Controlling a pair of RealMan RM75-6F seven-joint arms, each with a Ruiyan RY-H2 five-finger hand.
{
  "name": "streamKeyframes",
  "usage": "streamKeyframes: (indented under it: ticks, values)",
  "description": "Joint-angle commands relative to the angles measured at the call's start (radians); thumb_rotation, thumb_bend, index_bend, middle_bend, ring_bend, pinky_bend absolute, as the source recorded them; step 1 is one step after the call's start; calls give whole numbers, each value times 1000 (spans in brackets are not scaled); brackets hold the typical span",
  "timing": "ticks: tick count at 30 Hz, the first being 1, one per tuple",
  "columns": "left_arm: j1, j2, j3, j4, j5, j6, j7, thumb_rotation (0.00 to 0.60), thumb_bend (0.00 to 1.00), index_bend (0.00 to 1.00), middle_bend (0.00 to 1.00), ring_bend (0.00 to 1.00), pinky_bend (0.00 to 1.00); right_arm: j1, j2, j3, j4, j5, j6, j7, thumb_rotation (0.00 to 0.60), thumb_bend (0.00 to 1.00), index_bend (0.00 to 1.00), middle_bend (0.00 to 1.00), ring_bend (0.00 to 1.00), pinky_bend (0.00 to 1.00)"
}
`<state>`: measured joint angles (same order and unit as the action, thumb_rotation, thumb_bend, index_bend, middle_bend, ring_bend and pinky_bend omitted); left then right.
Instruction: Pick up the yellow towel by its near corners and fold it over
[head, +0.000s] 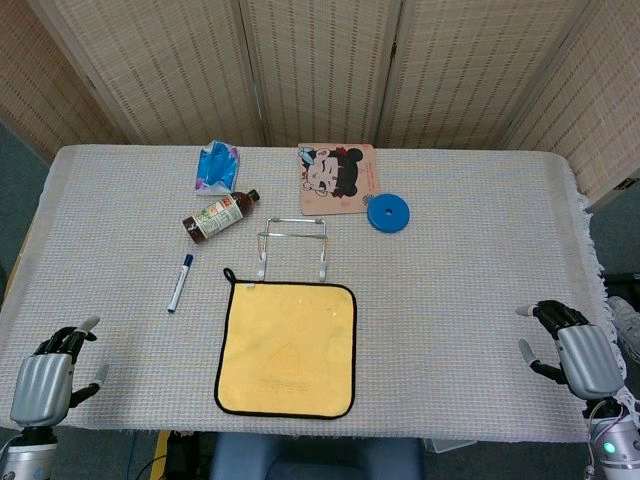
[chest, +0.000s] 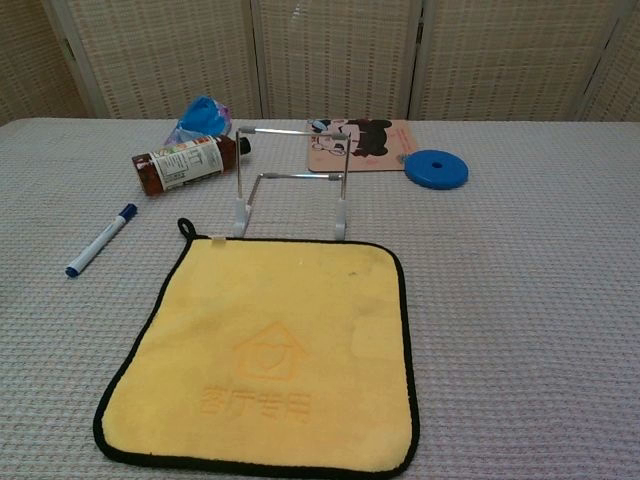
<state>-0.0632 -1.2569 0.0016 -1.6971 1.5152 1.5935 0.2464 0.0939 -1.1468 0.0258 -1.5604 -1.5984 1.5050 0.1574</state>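
Note:
The yellow towel (head: 288, 346) with a black border lies flat and unfolded near the table's front edge; the chest view shows the towel (chest: 270, 350) filling the lower middle, with a house logo and a black loop at its far left corner. My left hand (head: 45, 380) hovers at the front left, well apart from the towel, fingers spread and holding nothing. Far off to the front right is my right hand (head: 575, 352), likewise empty with its fingers apart. Neither hand shows in the chest view.
Just behind the towel stands a wire rack (head: 292, 246). A blue marker (head: 180, 283), a brown bottle (head: 220, 215) and a blue crumpled bag (head: 218, 166) lie to the back left. A cartoon mat (head: 337, 178) and a blue disc (head: 388, 213) sit behind.

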Motion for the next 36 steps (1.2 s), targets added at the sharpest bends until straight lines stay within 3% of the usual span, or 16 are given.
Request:
streamKeyframes:
  ticks: [1, 6, 10, 12, 14, 19, 36]
  values:
    - [0, 1, 0, 3, 8, -3, -6, 600, 364, 210, 402, 267, 411, 2, -2, 2, 0, -1, -1, -2, 600, 400, 319, 355, 273, 297]
    - [-10, 15, 15, 23, 49, -24, -18, 600, 364, 221, 418, 300, 411, 7, -5, 5, -4, -1, -4, -3, 600, 400, 319, 355, 273, 297]
    - [-36, 6, 30, 89, 144, -25, -72, 600, 364, 269, 568, 419, 452, 10, -4, 7, -8, -4, -5, -9, 600, 400, 319, 355, 273, 297]
    - [-49, 1, 38, 121, 179, -32, -90, 600, 351, 294, 635, 471, 524, 12, -3, 7, -10, -5, -4, -10, 600, 400, 319, 355, 273, 297]
    - [-69, -2, 48, 146, 215, -50, -100, 600, 310, 311, 695, 540, 660, 12, 0, 8, -13, -7, -3, -14, 600, 400, 319, 355, 273, 297]
    - [-125, -19, 77, 195, 304, -107, -131, 600, 287, 341, 787, 643, 824, 13, 1, 7, -19, -11, -1, -21, 600, 400, 319, 355, 273, 297]
    - [-235, -180, 144, 326, 409, -268, -113, 600, 287, 373, 872, 710, 872, 12, 2, 2, -31, -17, 0, -38, 600, 400, 319, 355, 273, 297]
